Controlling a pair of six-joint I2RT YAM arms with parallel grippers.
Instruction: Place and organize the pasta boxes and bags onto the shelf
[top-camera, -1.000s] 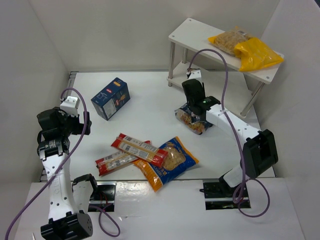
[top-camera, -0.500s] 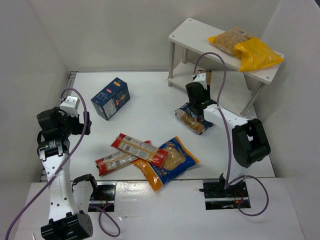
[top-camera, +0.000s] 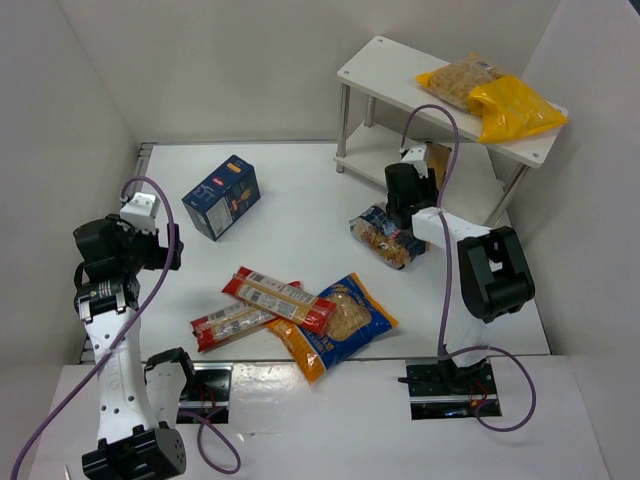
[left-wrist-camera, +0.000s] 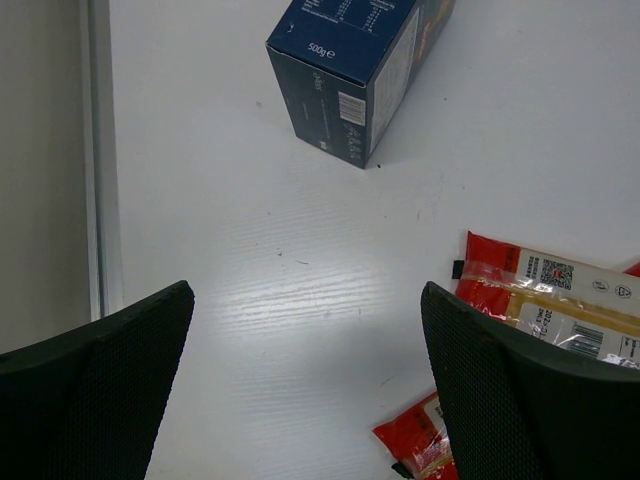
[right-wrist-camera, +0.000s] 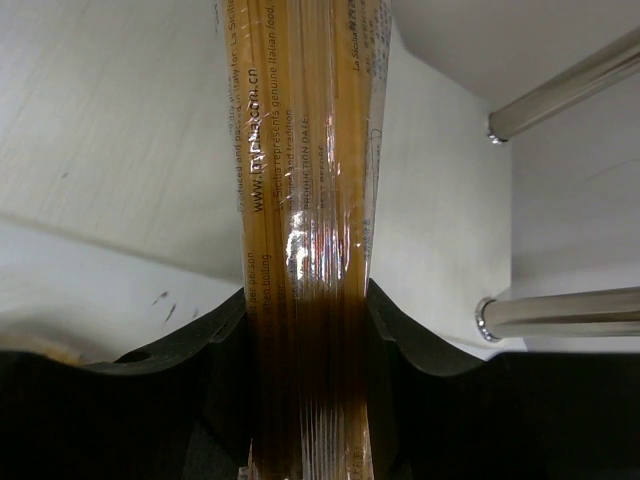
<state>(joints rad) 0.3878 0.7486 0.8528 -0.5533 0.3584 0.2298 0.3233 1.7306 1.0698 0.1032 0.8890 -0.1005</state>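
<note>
My right gripper is shut on a long brown spaghetti pack, which stands between the jaws at the lower tier of the white shelf. The shelf's silver legs show close on the right in the right wrist view. Two yellow pasta bags lie on the top tier. A clear pasta bag lies beside the right gripper. My left gripper is open and empty above the table. The dark blue carton lies ahead of it. Red spaghetti packs and an orange-blue bag lie mid-table.
White walls enclose the table on the left, back and right. A metal rail runs along the table's left edge. The red packs lie just right of my left gripper's right finger.
My right arm has folded up and carried the spaghetti pack right and farther back, toward the shelf's lower tier. The left arm and the loose packs have not moved.
</note>
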